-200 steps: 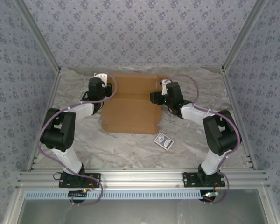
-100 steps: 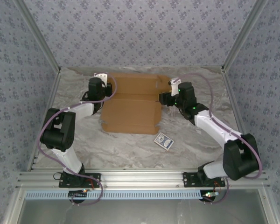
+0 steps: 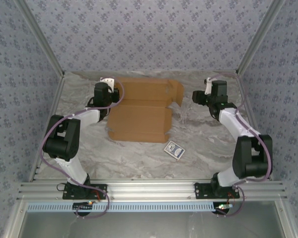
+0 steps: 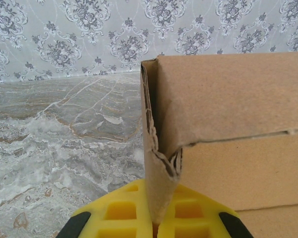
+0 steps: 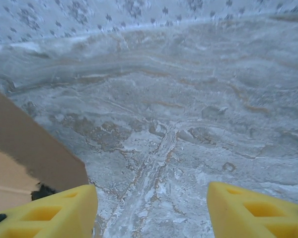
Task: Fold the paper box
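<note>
Left: the left gripper (image 4: 156, 218) is clamped on the raised left flap of the paper box (image 3: 141, 111), which we judge keeps that wall upright and the sheet anchored; the rest of the box lies flat, spreading away to that gripper's right. Centre: 1 blue card (image 3: 174, 149) rests on the table (image 3: 139, 166) just off the box's near right corner. Right: the right gripper (image 5: 151, 208) stands open and holds nothing, apart from the box's right flap, probably free to reposition; we count 2 grippers, 1 box, 1 card.
</note>
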{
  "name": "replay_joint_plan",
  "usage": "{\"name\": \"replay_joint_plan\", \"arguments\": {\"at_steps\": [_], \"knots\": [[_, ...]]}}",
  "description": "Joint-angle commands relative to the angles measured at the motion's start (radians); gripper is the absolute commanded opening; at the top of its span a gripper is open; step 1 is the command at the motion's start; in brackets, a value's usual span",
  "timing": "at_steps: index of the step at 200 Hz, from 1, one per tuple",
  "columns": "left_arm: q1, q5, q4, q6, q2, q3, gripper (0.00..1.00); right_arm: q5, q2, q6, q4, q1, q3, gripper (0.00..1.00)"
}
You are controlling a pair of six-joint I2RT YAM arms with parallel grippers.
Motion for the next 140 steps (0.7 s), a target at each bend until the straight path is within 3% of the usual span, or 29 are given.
{"name": "replay_joint_plan", "arguments": {"at_steps": [1, 73, 140], "knots": [[-0.004, 0.008, 0.024, -0.010, -0.033, 0.012, 0.02, -0.083, 0.086, 0.018, 0.010, 0.002, 0.057, 0.60], [-0.005, 0.015, 0.021, -0.017, -0.033, 0.015, 0.02, -0.309, 0.218, -0.025, 0.062, 0.022, 0.111, 0.54], [-0.005, 0.015, 0.019, -0.013, -0.036, 0.012, 0.02, -0.409, 0.267, -0.102, 0.040, 0.058, 0.161, 0.52]]}}
